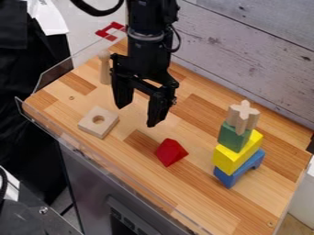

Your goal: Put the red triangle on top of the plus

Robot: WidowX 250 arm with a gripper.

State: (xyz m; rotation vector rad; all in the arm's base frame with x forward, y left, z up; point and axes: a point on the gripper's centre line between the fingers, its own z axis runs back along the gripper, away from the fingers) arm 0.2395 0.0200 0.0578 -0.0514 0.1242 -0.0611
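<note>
Black, empty gripper (138,114) hangs above the wooden tabletop (245,209), its fingers spread wide apart.

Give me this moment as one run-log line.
gripper: open, empty, over tabletop | red triangle: on tabletop, ungrasped | plus: atop green block, nothing on it | placement: not done

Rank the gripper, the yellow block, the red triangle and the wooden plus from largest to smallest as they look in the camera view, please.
1. Gripper
2. Yellow block
3. Red triangle and wooden plus: these two look too alike in size to rank.
</note>
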